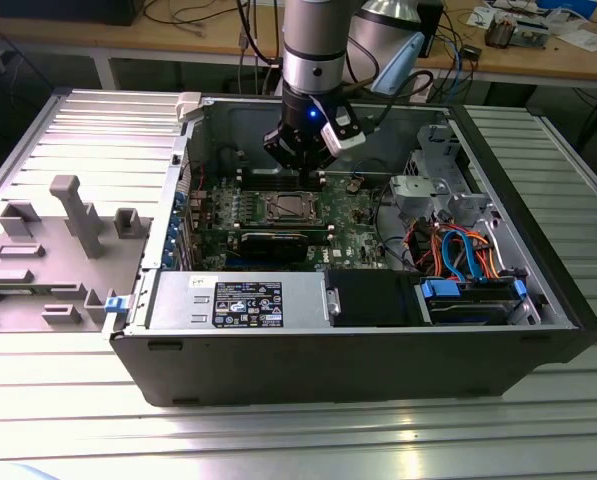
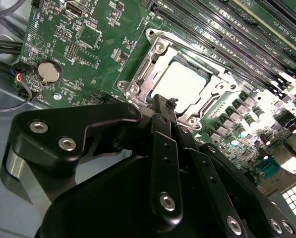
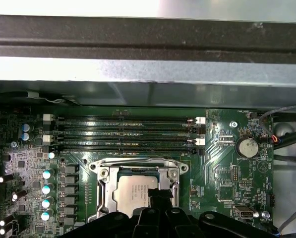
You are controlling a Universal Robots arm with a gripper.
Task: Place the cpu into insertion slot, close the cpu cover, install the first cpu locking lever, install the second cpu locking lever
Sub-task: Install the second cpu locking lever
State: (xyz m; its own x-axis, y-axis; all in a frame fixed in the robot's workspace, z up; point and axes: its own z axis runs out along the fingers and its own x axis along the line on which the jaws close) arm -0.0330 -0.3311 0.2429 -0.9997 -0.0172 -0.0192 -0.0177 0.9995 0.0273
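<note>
The cpu [image 2: 185,82] [image 3: 133,191] lies flat in the insertion slot [image 1: 290,207], its silver top showing. The cpu cover [image 2: 140,74] [image 3: 104,191] is folded down around it as a grey metal frame. My gripper [image 2: 162,103] [image 3: 160,194] hangs just above the socket's edge with its black fingers pressed together and nothing between them. In the exterior view the gripper [image 1: 303,165] sits over the far side of the socket, inside the open computer case.
Long black memory slots [image 3: 123,131] [image 2: 227,29] run beside the socket, and a coin battery [image 3: 247,147] [image 2: 49,72] sits apart from it. The case [image 1: 358,350] holds a power supply [image 1: 238,300], a blue drive bay [image 1: 473,295] and cables [image 1: 458,250]. A grey fixture [image 1: 68,210] stands outside it.
</note>
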